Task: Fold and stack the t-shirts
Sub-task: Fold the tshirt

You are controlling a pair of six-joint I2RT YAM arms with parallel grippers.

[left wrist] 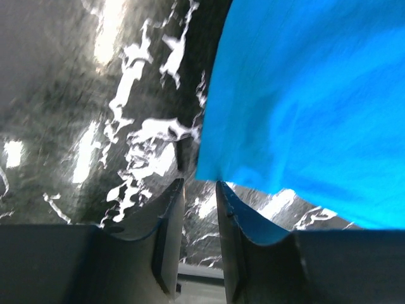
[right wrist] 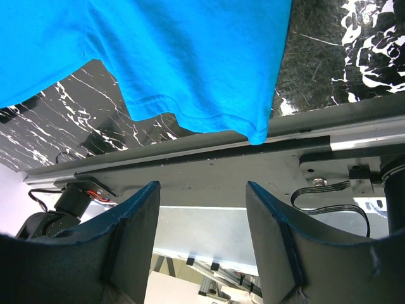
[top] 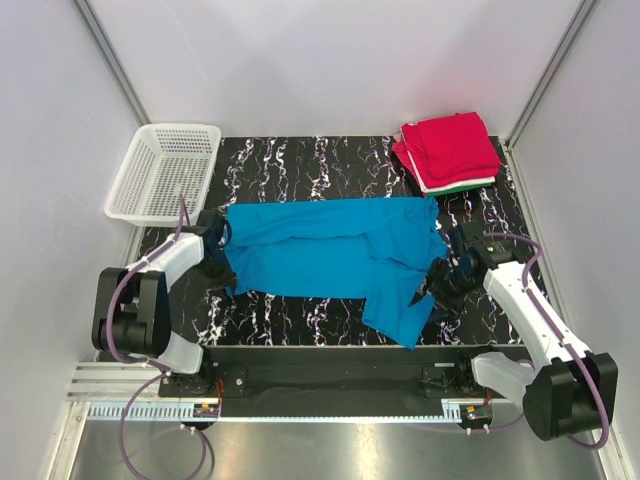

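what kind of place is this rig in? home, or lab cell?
Probably a lab test cell, not a home: plain white panel walls on metal frame posts, left arm and right arm bolted at the edge of a marble-patterned table, a blue t-shirt laid out.

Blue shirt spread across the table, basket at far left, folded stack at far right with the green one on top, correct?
No: the top view shows a red shirt on top of the stack; the green shirt is only an edge beneath. The blue shirt and basket are as you say.
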